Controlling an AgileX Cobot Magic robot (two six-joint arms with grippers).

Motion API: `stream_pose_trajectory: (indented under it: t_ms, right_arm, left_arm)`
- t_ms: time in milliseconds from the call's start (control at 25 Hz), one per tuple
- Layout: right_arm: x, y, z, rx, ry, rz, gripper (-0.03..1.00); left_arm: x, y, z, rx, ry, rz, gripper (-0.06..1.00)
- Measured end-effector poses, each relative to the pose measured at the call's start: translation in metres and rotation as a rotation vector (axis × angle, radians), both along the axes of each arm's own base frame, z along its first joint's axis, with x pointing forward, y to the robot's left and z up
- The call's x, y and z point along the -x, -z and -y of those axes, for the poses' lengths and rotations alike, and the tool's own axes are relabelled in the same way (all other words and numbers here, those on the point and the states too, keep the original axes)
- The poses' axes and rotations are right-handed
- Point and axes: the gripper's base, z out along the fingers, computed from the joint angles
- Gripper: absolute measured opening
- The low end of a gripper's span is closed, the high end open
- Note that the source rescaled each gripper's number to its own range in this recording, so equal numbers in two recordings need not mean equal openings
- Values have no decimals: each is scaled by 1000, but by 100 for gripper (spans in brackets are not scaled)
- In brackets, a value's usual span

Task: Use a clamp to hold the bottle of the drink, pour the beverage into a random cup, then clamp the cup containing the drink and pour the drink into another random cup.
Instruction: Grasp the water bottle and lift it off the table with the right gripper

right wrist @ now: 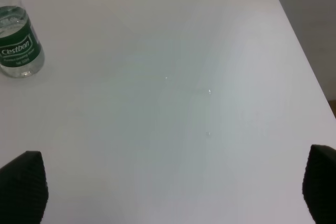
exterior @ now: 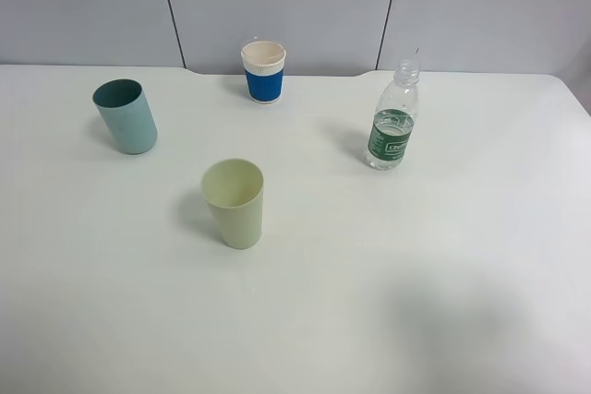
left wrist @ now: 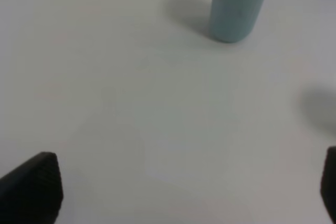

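Fingers (left wrist: 31, 190) of left gripper (left wrist: 189, 187) and right gripper (right wrist: 173, 190) gape wide over table (exterior: 416, 274); teal cup (left wrist: 239, 6) stands beyond left, bottle (right wrist: 18, 40) beyond right.

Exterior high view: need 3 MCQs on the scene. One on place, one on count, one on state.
1. The white paper cup with a blue sleeve stands:
A at the near edge
B toward the far edge of the white table
C at the right edge

2. Cups on the table:
A two
B three
C four

3. The clear plastic bottle with a green label is:
A lying on its side
B lifted off the table
C upright on the table

Key:
1 B: it is the farthest-back thing on the table.
2 B: that cup, plus a teal plastic cup and a pale green plastic cup.
3 C: its neck points up and its base rests on the table.
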Motion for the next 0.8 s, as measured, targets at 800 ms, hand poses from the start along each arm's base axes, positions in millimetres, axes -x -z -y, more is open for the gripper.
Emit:
stream_pose_trajectory:
  t_ms: [800]
  right_arm:
    - [0,0,0,0,0,0,97]
  left_arm:
    - [0,0,0,0,0,0,100]
